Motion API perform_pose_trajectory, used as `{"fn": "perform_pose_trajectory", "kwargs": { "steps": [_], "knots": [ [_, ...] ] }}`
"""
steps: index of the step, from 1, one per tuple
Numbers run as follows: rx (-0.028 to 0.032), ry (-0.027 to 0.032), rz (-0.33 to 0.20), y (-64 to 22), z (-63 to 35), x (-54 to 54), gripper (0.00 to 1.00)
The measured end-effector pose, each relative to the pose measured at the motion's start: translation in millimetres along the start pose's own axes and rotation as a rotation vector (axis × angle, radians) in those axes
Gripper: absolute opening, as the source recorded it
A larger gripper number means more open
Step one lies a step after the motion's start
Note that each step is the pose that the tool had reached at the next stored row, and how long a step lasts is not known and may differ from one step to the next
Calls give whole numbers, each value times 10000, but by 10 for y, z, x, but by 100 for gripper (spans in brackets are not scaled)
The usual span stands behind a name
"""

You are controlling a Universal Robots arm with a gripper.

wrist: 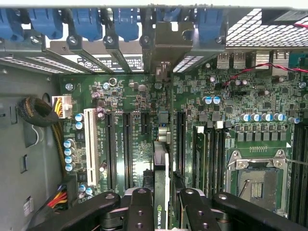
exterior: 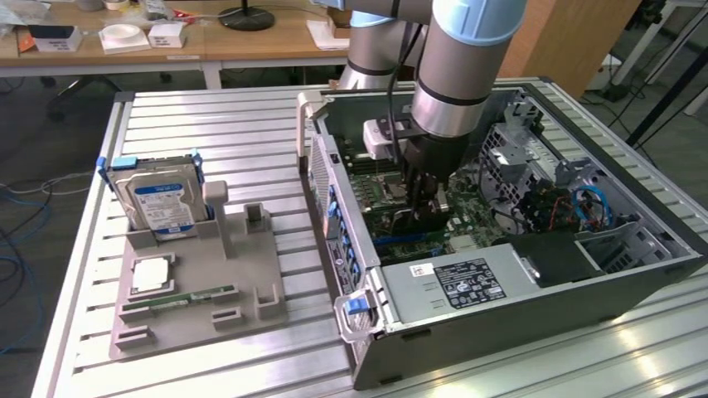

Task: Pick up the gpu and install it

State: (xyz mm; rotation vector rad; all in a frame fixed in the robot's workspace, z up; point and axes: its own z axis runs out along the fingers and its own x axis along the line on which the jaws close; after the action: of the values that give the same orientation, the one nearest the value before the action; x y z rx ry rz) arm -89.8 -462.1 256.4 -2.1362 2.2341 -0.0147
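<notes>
Closest to the wrist camera we see the black fingers (wrist: 139, 211) of the end effector (wrist: 166, 211), drawn narrow and clamped on the gpu (wrist: 160, 168), which we see edge-on: a thin card with a green logo strip between the finger bases. The card stands upright on its edge over the green motherboard (wrist: 231, 101), running toward the silver end bracket (wrist: 166, 43) that sits among the blue slot clips (wrist: 86, 21) at the case's rear wall. It lines up with the long dark expansion slots (wrist: 127, 144); we cannot tell whether its lower edge is seated in one. An empty CPU socket (wrist: 257, 180) lies off to one side of the card.

In the exterior view, the arm (exterior: 459, 75) reaches down from the upper middle of the frame into the open computer case (exterior: 619, 282), with the end effector (exterior: 426, 211) low over the board at the centre. On the slotted metal worktop (exterior: 221, 108), at the left of the frame, a grey holder (exterior: 205, 290) carries a hard drive (exterior: 161, 203) standing upright and a narrow RAM stick (exterior: 182, 297) lying flat near its front.
</notes>
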Motion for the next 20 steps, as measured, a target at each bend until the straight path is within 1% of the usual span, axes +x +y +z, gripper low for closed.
{"fn": "perform_pose_trajectory", "kwargs": {
  "steps": [6, 9, 12, 14, 15, 20],
  "knots": [
    [1, 2, -1, 0, 9, 1, 26],
    [-14, 2, 0, -2, 8, 0, 26],
    [-18, 24, -1, -2, 7, -1, 26],
    [-25, 57, -2, -3, -3, -2, 26],
    [-33, 61, -2, -3, -7, -2, 26],
    [-33, 71, -1, 3, 3, -1, 26]
  ]
}}
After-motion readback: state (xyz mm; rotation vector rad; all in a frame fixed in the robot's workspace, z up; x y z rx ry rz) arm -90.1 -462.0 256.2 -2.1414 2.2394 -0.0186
